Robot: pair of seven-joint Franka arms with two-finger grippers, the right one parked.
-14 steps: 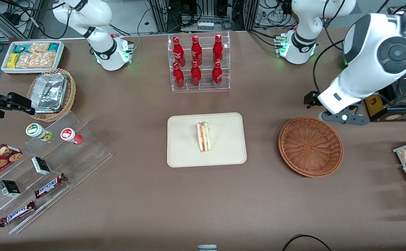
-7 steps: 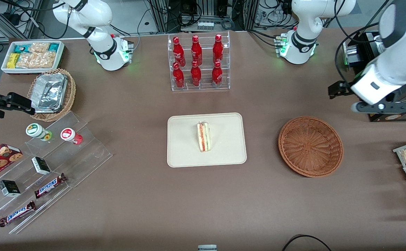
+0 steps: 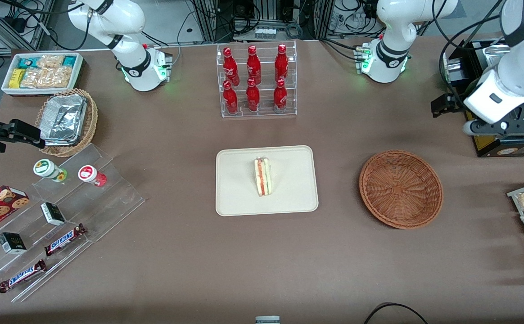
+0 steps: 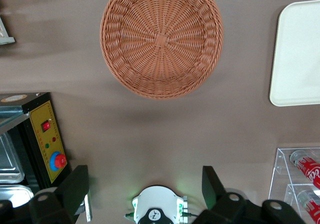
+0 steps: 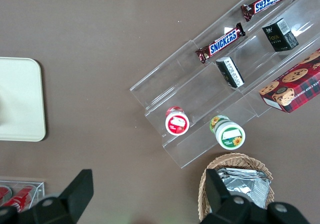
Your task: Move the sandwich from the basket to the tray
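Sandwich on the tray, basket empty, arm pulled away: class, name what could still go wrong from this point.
1. The sandwich stands upright on a narrow edge on the tray; a knock to the table might tip it over.
2. The hand, open and empty, hangs above the table near the left arm's base, close to the black control box; a careless swing could strike it.
3. A low return pass could clip the basket and slide it.

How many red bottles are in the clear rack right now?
6. Three stand on the rack's upper tier, three on the lower tier, nearer the camera. The gripper hangs open, high toward the working arm's end.
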